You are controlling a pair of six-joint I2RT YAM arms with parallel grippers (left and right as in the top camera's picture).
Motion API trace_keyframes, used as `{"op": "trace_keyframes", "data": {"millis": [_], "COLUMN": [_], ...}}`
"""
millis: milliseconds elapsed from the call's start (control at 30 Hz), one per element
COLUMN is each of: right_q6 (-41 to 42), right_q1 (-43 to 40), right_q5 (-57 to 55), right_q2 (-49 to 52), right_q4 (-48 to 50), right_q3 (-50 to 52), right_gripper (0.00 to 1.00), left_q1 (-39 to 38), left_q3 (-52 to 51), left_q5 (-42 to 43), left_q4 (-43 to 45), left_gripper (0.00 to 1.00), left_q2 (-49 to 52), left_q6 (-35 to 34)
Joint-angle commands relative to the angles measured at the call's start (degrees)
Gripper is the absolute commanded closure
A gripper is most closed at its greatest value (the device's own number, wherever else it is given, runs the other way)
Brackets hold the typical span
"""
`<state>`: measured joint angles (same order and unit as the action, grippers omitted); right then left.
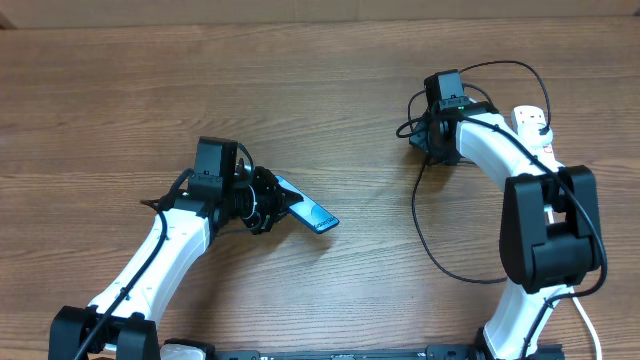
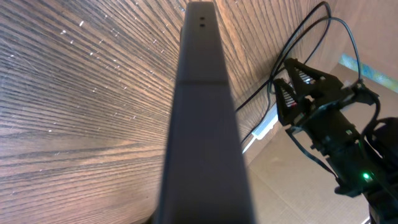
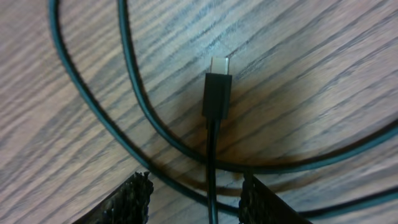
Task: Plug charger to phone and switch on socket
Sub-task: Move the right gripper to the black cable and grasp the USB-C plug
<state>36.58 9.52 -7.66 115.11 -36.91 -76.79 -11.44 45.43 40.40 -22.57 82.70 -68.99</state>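
My left gripper point(image 1: 262, 206) is shut on the phone point(image 1: 310, 213). The phone's blue screen sticks out to the right, tilted above the table. In the left wrist view the phone point(image 2: 202, 124) fills the middle as a dark edge and hides the fingers. The charger's black cable point(image 1: 414, 215) loops over the right half of the table. My right gripper point(image 1: 424, 138) is open just above the cable. In the right wrist view its fingers point(image 3: 199, 199) straddle the cable just behind the connector tip point(image 3: 217, 92), which lies flat on the wood. The socket point(image 1: 532, 122) lies at the far right, mostly hidden by the right arm.
The table is brown wood point(image 1: 330, 90). More loops of the charger cable point(image 3: 93, 106) curve around the connector. The left wrist view shows the right gripper point(image 2: 298, 87) and a bit of white strip point(image 2: 266, 128) beyond the phone.
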Motion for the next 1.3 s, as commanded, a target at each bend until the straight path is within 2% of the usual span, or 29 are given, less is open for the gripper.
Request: {"op": "trace_keyframes", "data": {"millis": [0,200,367,667,800,933,1100,1267], "right_q6": [-0.66,-0.66,-0.63,-0.66,-0.66,-0.63,-0.63,-0.63], "right_q1": [0.11,0.11,0.11,0.17,0.15,0.15,0.15,0.15], "right_q5": [-0.17,-0.15,-0.13,2.91,3.32,3.34,3.32,3.32], "right_q2": [1.42,4.02,4.61,4.61,4.59,4.59,4.59,4.59], "right_q4": [1.14,2.80,2.05,-1.55,-1.53,-2.05,-4.94,-7.26], "right_q3": [-1.22,-1.22,-1.22,-1.22,-1.29,-1.33,-1.29,-1.27], "right_gripper": [0.51,0.60,0.73,0.76,0.90,0.91,0.74,0.74], "left_q1": [-0.15,-0.15,-0.15,-0.15,-0.15,-0.15,-0.15,-0.15], "left_q3": [0.31,0.31,0.31,0.31,0.31,0.31,0.31,0.31], "left_q5": [0.87,0.74,0.72,0.68,0.72,0.76,0.92,0.92], "left_q4": [0.33,0.31,0.31,0.31,0.31,0.28,0.28,0.28], "left_gripper": [0.96,0.96,0.96,0.96,0.96,0.96,0.96,0.96], "left_q2": [-0.09,-0.09,-0.09,-0.09,-0.09,-0.09,-0.09,-0.09], "left_q6": [0.85,0.85,0.85,0.87,0.87,0.90,0.87,0.87]}}
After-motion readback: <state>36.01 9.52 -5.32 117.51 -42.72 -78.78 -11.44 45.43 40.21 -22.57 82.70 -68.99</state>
